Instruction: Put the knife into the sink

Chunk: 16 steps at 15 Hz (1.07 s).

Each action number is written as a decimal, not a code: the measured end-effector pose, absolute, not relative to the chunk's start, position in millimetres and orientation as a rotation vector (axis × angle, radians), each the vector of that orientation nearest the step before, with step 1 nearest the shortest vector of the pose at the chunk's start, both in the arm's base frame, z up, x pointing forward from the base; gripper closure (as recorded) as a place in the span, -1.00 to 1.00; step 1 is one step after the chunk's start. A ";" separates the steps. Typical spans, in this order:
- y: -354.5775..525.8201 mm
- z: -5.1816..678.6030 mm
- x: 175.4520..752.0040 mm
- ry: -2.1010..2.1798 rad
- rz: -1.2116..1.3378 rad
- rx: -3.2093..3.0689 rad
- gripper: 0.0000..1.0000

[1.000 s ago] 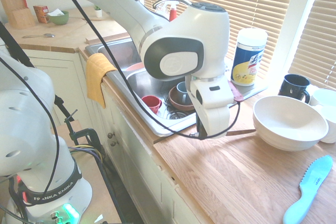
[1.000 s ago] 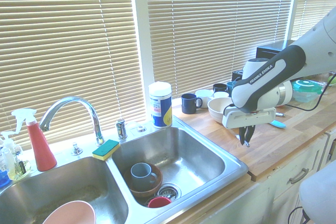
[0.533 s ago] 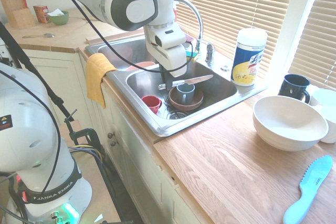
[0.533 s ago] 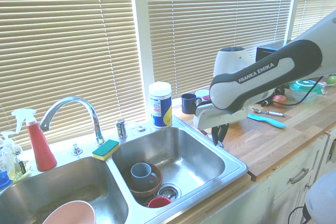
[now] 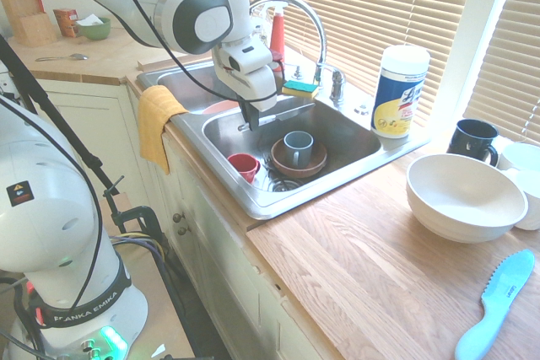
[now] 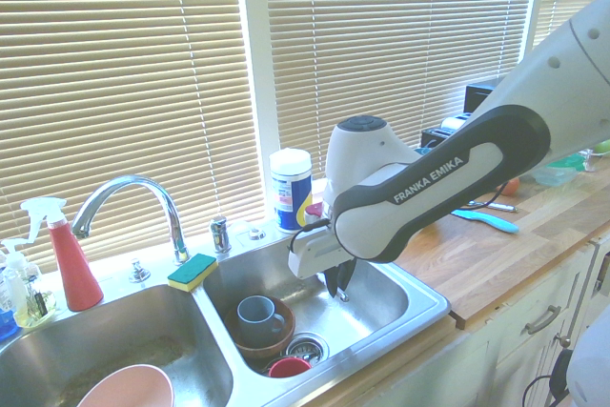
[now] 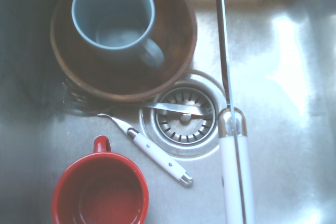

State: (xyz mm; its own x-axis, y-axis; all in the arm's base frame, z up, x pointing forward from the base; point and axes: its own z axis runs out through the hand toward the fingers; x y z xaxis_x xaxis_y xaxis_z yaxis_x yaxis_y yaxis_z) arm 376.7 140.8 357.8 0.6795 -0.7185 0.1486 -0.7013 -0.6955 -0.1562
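Wrist view gives me the knife (image 7: 234, 171) above the drain; my gripper (image 5: 245, 120) pinches its white handle over the sink (image 5: 354, 137), beside the grey mug (image 5: 297, 148).

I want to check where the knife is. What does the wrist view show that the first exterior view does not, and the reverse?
Only the wrist view: the knife with its white handle and a fork. Only the first exterior view: the gripper, shut, over the sink, plus the faucet. Both show: the gray mug in its brown bowl, and the red cup.
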 end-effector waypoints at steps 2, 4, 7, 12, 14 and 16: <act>139.7 330.3 386.8 1.158 -0.299 -2.812 1.00; 127.3 304.6 398.6 1.157 -0.298 -2.817 1.00; 105.3 260.4 413.2 1.176 -0.279 -2.828 1.00; 97.3 197.3 450.1 1.203 -0.245 -2.827 1.00; 94.3 178.4 468.8 1.214 -0.238 -2.826 1.00; 98.0 161.3 476.6 1.224 -0.218 -2.822 1.00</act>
State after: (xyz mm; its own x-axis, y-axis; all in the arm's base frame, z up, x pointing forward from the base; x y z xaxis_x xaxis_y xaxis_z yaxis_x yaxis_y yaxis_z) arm 476.6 98.0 161.3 0.6754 -0.7297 0.1067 -0.7215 -0.6838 -0.1089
